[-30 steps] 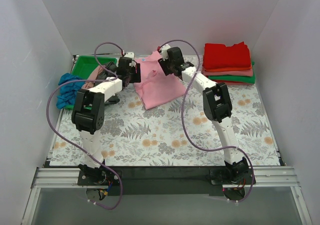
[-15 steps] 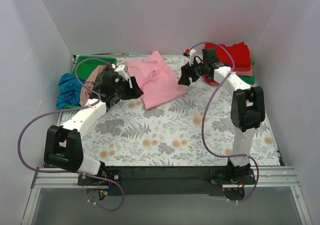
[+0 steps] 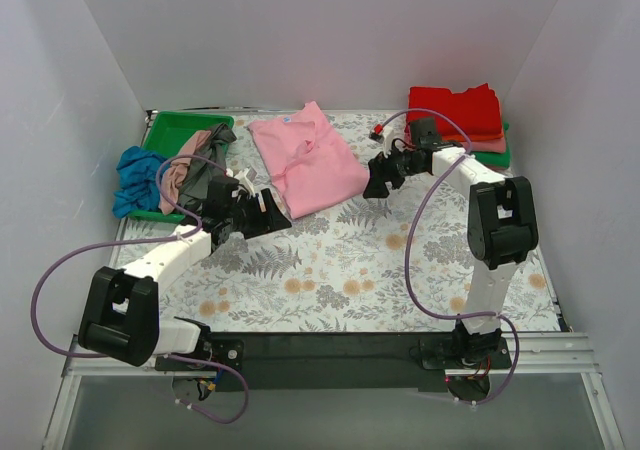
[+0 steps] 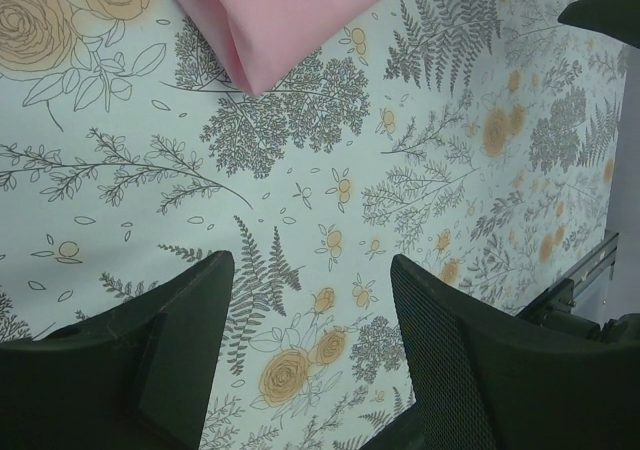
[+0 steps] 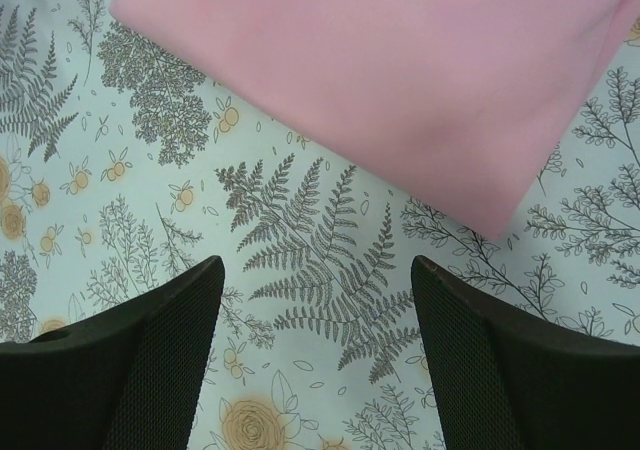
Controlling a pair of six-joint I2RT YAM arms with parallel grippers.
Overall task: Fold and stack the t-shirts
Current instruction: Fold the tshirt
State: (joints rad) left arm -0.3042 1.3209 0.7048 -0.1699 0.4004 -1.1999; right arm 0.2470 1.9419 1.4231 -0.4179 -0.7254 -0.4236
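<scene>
Folded stack done at upper right; pink shirt looks part-folded at top centre, heap waiting upper left. The left gripper and right gripper gape, empty.

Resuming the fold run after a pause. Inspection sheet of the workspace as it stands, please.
Surface: floral table, no spills seen.
Job's things: pink t-shirt partly folded, far middle; folded stack, red on top, far right; blue t-shirt and a grey and dusty-pink heap unfolded, far left.
Clutter: green tray under the heap; nothing else seen.
Grippers: left gripper open, empty, just short of the pink t-shirt's near corner; right gripper open, empty, just short of its right corner.
Cables: purple cables loop off both arms; the left one appears to cross the heap.
Surroundings: white walls on three sides; nothing else seen.
</scene>
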